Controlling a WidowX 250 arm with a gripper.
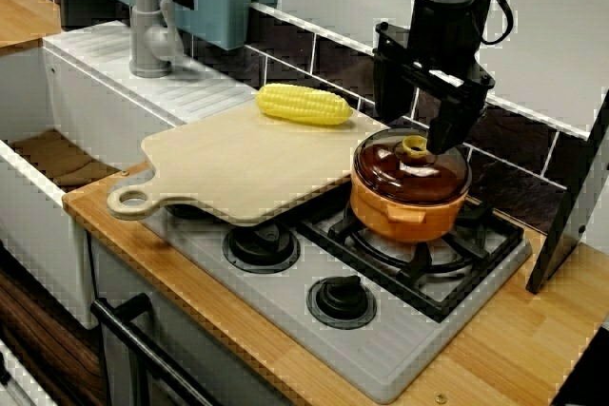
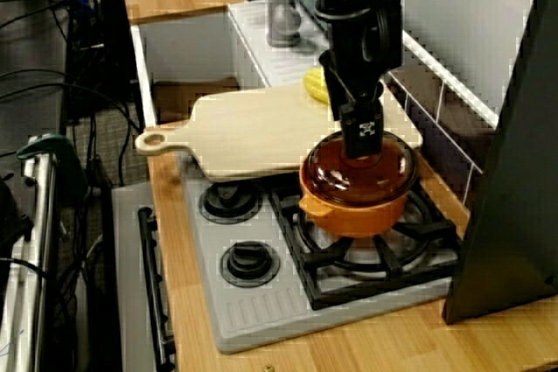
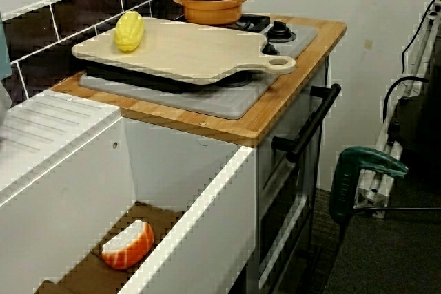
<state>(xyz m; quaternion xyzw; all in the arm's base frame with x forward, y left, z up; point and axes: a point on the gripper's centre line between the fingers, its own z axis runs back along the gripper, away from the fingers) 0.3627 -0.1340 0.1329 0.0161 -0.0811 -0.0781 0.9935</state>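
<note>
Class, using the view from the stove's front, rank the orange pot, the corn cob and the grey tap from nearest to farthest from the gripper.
1. Orange pot, directly beneath the gripper, on the burner.
2. Corn cob, on the cutting board's far edge.
3. Grey tap, beside the sink, farthest.

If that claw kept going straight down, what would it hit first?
Probably the yellow knob of the brown lid on the orange pot; the claw points down right at it, though depth is hard to judge.
</note>
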